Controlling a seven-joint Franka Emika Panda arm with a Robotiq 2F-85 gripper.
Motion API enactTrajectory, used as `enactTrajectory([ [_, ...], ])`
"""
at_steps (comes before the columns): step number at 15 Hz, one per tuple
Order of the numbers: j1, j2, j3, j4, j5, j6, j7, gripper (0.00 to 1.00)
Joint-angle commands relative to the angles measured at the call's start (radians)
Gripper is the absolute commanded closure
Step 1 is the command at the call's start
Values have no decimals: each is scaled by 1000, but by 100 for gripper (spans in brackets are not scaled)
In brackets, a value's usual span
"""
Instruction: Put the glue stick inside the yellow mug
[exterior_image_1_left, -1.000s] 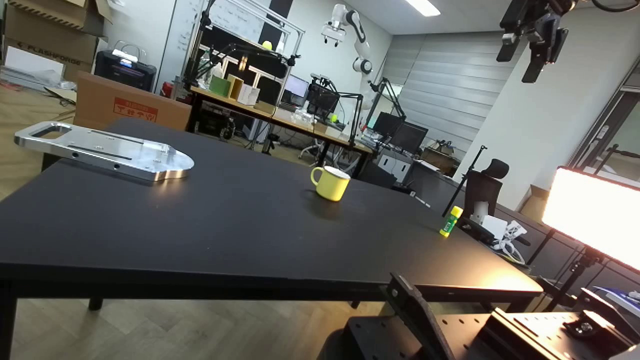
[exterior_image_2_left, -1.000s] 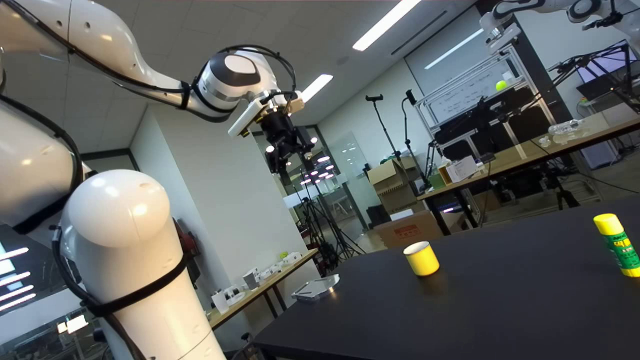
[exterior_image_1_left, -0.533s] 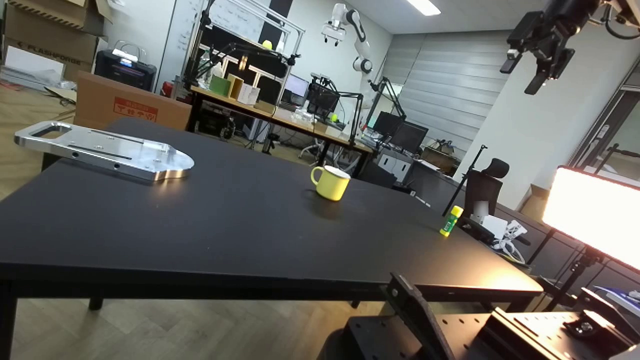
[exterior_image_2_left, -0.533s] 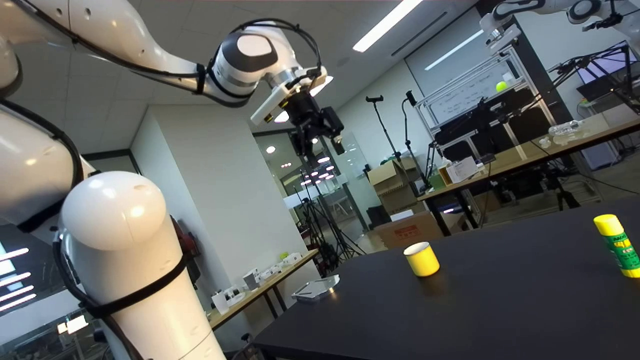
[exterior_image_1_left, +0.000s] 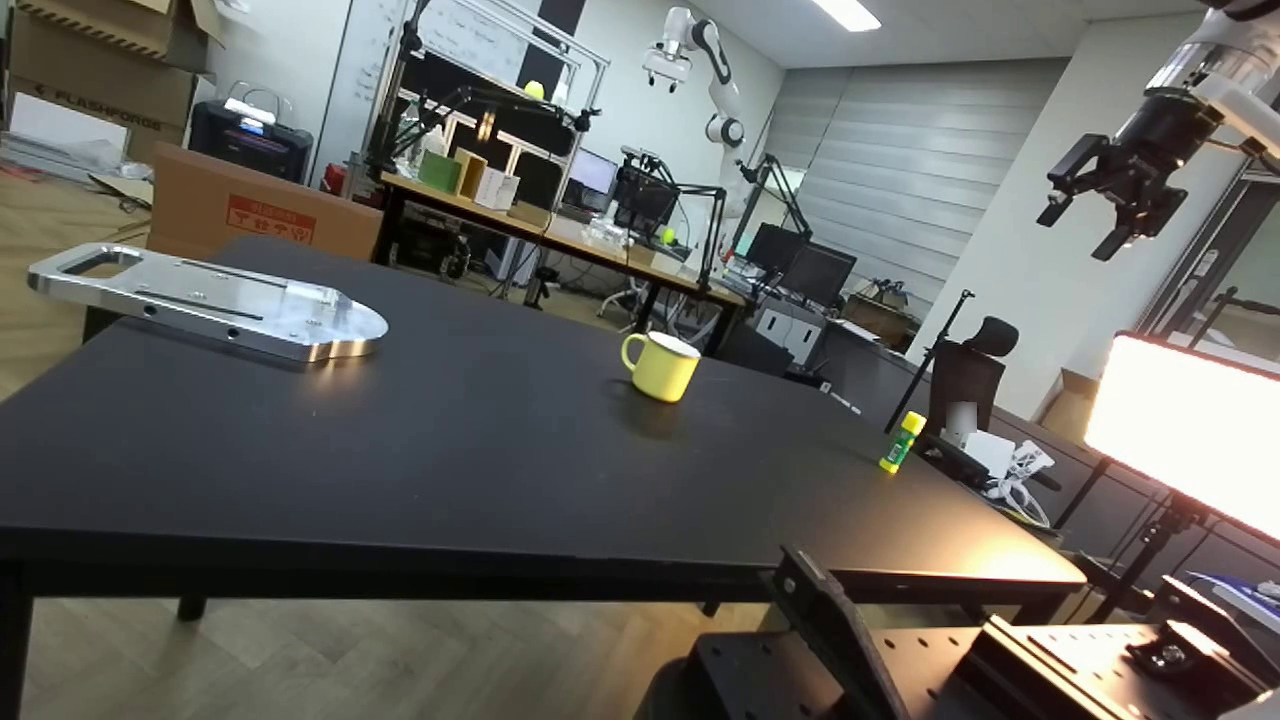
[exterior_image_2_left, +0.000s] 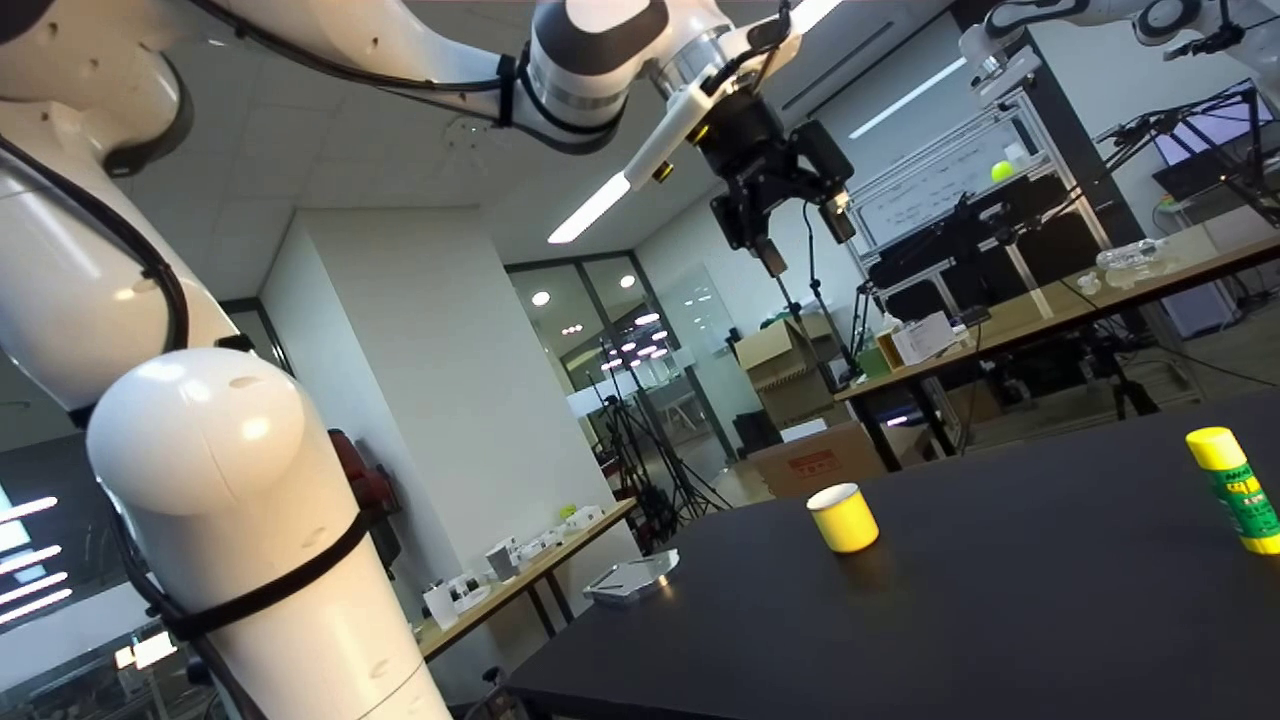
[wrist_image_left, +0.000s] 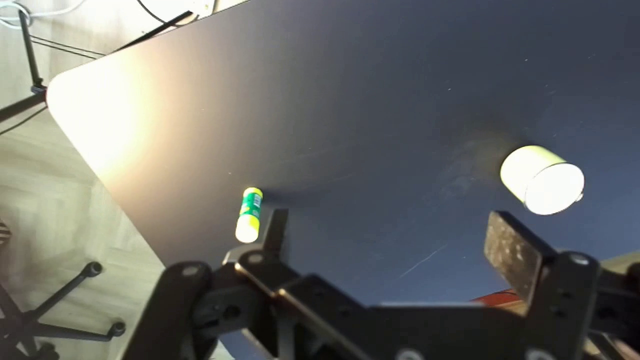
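The glue stick, yellow with a green label, stands upright near the table's edge in both exterior views (exterior_image_1_left: 902, 443) (exterior_image_2_left: 1240, 490). It also shows in the wrist view (wrist_image_left: 250, 207), just outside the left finger. The yellow mug stands upright on the table in both exterior views (exterior_image_1_left: 661, 370) (exterior_image_2_left: 847, 520). It also shows in the wrist view (wrist_image_left: 530, 167), beyond the right finger; its handle shows in an exterior view. My gripper is open and empty, high above the table in both exterior views (exterior_image_1_left: 1079, 230) (exterior_image_2_left: 805, 245). Its spread fingers show in the wrist view (wrist_image_left: 390, 222).
A silver metal plate with a handle slot lies on the black table (exterior_image_1_left: 450, 450), beyond the mug from the glue stick; it shows in both exterior views (exterior_image_1_left: 220, 305) (exterior_image_2_left: 633, 577). A bright light panel (exterior_image_1_left: 1190, 430) stands beside the table near the glue stick.
My gripper has moved right and down in an exterior view, and right and larger in another, staying open. The glue stick and the mug have not moved.
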Motion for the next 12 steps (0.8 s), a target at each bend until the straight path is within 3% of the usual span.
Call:
enactTrajectory([
  [1, -22, 22, 10, 18, 4, -3, -8, 0],
  [8, -21, 20, 20, 11, 3, -2, -10, 0],
  [12, 1, 213, 25, 150, 55, 88, 2, 0],
])
